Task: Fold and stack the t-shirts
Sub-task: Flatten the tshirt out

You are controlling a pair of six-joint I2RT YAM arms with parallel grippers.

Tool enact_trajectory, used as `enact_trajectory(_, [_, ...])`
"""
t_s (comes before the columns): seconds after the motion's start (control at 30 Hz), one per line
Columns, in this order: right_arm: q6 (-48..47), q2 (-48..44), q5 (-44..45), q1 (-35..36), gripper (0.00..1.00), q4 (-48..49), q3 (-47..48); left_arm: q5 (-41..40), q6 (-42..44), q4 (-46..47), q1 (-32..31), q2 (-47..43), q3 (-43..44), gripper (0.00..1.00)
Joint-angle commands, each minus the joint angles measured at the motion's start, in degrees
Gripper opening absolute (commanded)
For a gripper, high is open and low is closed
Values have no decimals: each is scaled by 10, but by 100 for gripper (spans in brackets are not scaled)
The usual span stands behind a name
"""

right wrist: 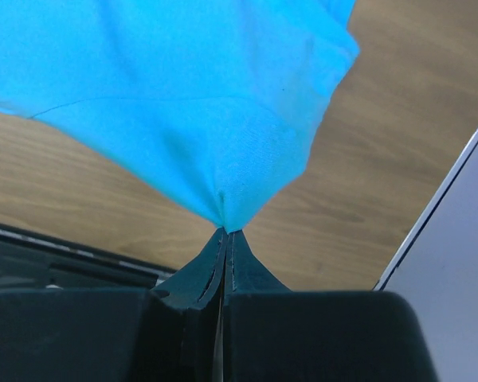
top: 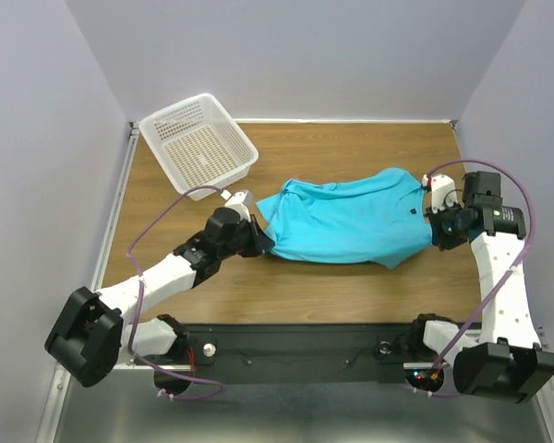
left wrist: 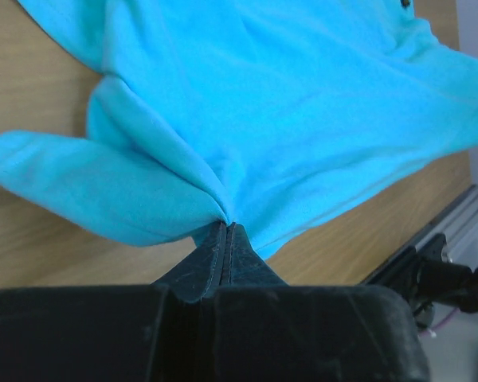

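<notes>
Turquoise t-shirt (top: pixel 346 221) spread mid-desk (top: pixel 351 286), long axis 9-to-3. My left tool (left wrist: pixel 228 229) pinched tight on cloth edge at 9. My right tool (right wrist: pixel 225 233) clamped on edge at 3. Judge cloth light, limp, sagging between grips. Best hold: corners, seams, pulled taut.

Lab: partition-walled robot table (top: pixel 286 291)

Soft, even light from above, no glare. The wooden table (top: pixel 351 286) carries faint shadows beside the turquoise shirt (top: pixel 351 221). Wrist views bright, the cloth slightly soft, darkest at six o'clock.
</notes>
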Motion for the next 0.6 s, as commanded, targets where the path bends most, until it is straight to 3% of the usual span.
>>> enact_trajectory(0.0, [-5, -6, 59, 1, 1, -23, -34, 22, -42, -24, -40, 5, -15, 0])
enact_trajectory(0.03, [-2, -3, 69, 1, 1, -19, -43, 23, -44, -33, -54, 15, -13, 0])
enact_trajectory(0.17, [8, 16, 116, 1, 16, 21, -97, 10, -38, -76, -78, 30, 7, 30])
enact_trajectory(0.2, [13, 24, 134, 1, 39, 39, -111, 0, -28, -91, -81, 27, 14, 41])
enact_trajectory(0.23, [17, 28, 141, 1, 52, 51, -114, -31, -22, -119, -82, 11, 26, 45])
enact_trajectory(0.3, [33, 31, 151, 1, 74, 92, -120, -69, -17, -138, -82, -21, 35, 57])
enact_trajectory(0.33, [39, 41, 144, 1, 80, 103, -120, -116, -13, -151, -82, -54, 41, 61])
enact_trajectory(0.43, [65, 71, 87, 1, 92, 138, -106, -180, -24, -160, -78, -106, 34, 70])
enact_trajectory(0.57, [73, 84, 55, 0, 92, 154, -104, -168, -42, -142, -71, -84, 15, 70])
